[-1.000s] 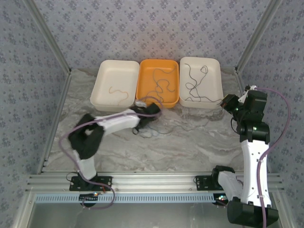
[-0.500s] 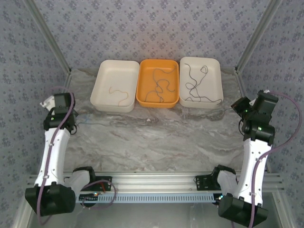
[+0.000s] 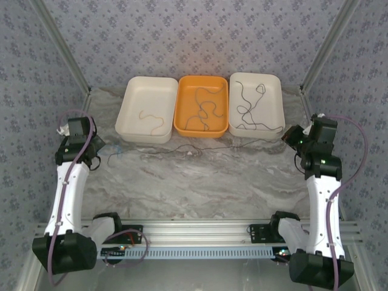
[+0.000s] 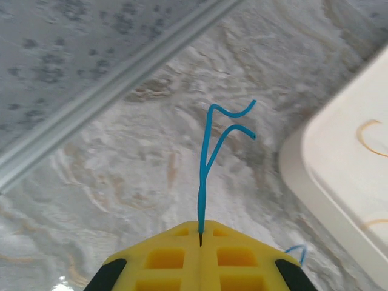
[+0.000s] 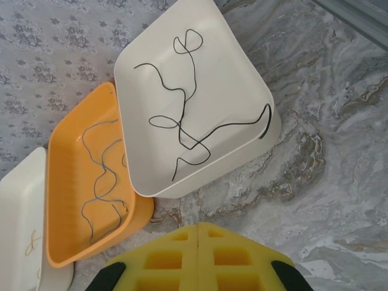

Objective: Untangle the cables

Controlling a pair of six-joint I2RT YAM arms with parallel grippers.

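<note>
The marble desk [image 3: 242,182] carries three trays side by side along its far edge. The left white tray [image 3: 145,91] holds a single short tan cable [image 3: 159,120], lying in a loose curl towards the tray's near right corner. The orange tray [image 3: 185,97] in the middle holds a dark cable [image 3: 203,110], wound in several wavy loops across most of its floor. The right white tray [image 3: 273,97] holds a black cable [image 3: 242,109]. This one runs in long bends from a small loop at the far end to the near end, and in the right wrist view one end curves up at the near right rim.

The two arms stand at the left and right sides of the desk, well apart. The left hand [image 4: 200,235] has its yellow fingers closed on a blue cable [image 4: 203,170]. The cable rises out of the seam between them and forks into two short curled tips above the desk, just left of the left white tray. The right hand [image 5: 199,233] has its fingers pressed together, near the near right corner of the right white tray.

From above, a thin dark strand [image 3: 212,147] stretches across the desk just in front of the trays. It runs from the blue cable's side towards the right hand, but whether that hand has hold of it cannot be told.
</note>
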